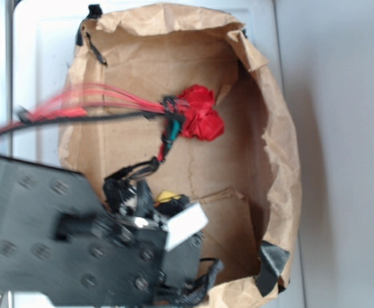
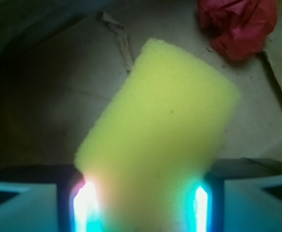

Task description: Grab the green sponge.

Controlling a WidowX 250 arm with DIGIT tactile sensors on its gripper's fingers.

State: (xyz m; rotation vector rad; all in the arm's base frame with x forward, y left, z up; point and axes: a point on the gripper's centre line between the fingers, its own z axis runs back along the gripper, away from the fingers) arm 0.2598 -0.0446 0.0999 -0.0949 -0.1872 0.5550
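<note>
Yellow foam sponge wedge [image 2: 160, 140], the green sponge of the task, fills the middle of the wrist view, tilted with its upper end leaning to the right. Its lower end sits between the two glowing fingers [image 2: 85, 205] of the black gripper [image 2: 143, 208], which pinch it from either side. In the exterior view only a small yellow sliver of the sponge [image 1: 168, 196] shows, just past the front of the arm, near the middle of the bag floor.

Going left to right in the exterior view: the black robot arm [image 1: 52, 237] covers the lower left corner, with red and black cables [image 1: 84, 109] running from the left edge toward the middle. A white rectangular tag [image 1: 185, 226] sits on the gripper housing. The carrier is an open brown paper [image 1: 283, 147] bag, its walls rising along the top and right edges. The crumpled red paper ball [image 1: 201, 114] lies on the floor toward the upper middle, well apart from the sponge; in the wrist view it shows in the top right corner [image 2: 240, 24].
</note>
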